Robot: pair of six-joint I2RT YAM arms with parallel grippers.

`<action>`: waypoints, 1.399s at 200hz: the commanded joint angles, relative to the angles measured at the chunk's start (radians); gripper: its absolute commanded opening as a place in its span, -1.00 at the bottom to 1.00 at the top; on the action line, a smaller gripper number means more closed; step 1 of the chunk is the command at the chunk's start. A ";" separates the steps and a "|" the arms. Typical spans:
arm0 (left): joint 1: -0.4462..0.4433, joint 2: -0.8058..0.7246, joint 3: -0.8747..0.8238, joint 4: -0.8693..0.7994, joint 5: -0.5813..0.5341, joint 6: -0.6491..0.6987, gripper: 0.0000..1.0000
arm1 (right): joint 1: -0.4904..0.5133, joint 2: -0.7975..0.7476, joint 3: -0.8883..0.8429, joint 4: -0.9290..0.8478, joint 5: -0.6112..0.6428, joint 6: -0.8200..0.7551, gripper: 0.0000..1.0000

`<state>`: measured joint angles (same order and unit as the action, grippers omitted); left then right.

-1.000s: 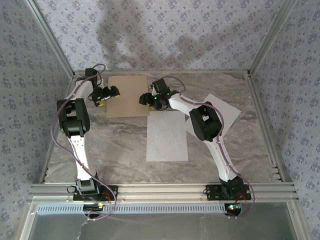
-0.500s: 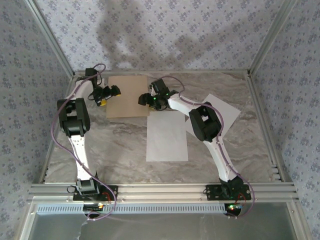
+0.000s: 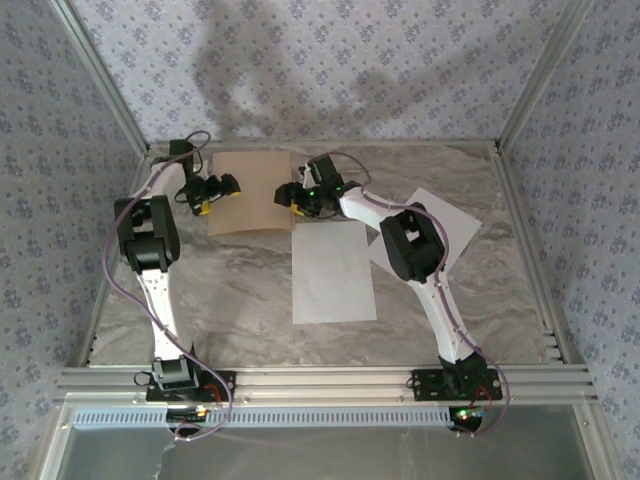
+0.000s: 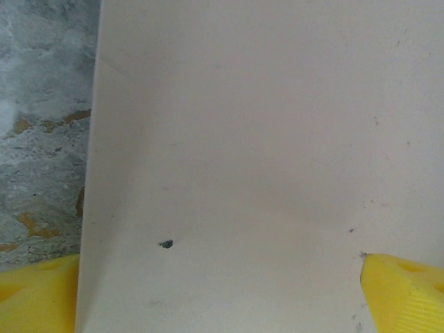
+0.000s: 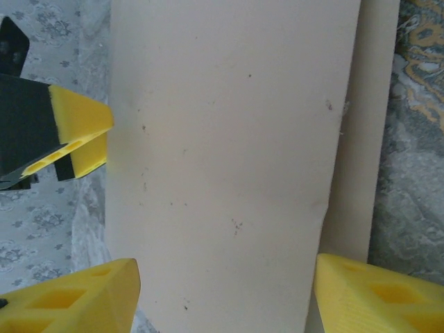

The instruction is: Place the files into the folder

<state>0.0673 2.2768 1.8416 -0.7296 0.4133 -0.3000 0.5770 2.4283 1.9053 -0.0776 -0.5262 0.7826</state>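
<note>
Judged from how things lie, the task is barely begun: nothing is inside the folder yet, and both sheets remain to be moved.

The grey marbled tabletop (image 3: 200, 290) carries everything. On its far side lies the flat tan-brown cardboard folder (image 3: 250, 190), directly between the two sets of fingers, with the left gripper (image 3: 218, 195) at its left edge and the right gripper (image 3: 290, 200) at its right edge. From above it looks shut, showing the area of one leaf. In the right wrist view a second tan strip peeks out past the upper leaf's edge, so the leaves sit slightly offset; I cannot tell whether the top leaf is lifted. Its surface is plain, matte and lightly specked, with a faint crease near one corner in the left wrist view.

The two files are plain white rectangular paper sheets. One sheet (image 3: 333, 278) lies flat just nearer than the right fingers, and the other sheet (image 3: 452, 222) lies angled, well to the right of them and partly under the right arm.

The left gripper's yellow fingers (image 4: 41, 295) stand wide apart, holding nothing. The right gripper's fingers (image 5: 76, 298) are moderately spread with the folder's leaf ahead of them, and no clamping shows. Opening the folder seems the step in hand.
</note>
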 commanded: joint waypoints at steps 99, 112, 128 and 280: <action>-0.120 -0.043 -0.047 0.045 0.203 -0.006 0.91 | -0.006 -0.344 -0.285 0.121 -0.058 -0.008 0.34; -0.138 -0.048 -0.057 0.072 0.216 -0.017 0.91 | -0.014 -0.377 -0.333 0.126 -0.054 -0.009 0.36; -0.165 -0.061 -0.078 0.103 0.227 -0.034 0.91 | -0.026 -0.425 -0.393 0.147 -0.049 -0.011 0.37; -0.291 -0.528 -0.467 0.202 -0.046 -0.051 0.99 | -0.079 -0.697 -0.573 0.108 -0.084 -0.076 0.64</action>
<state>-0.2279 1.8740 1.4151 -0.5121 0.4847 -0.4145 0.4969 1.7626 1.3411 0.0193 -0.5816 0.7143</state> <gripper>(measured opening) 0.996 0.817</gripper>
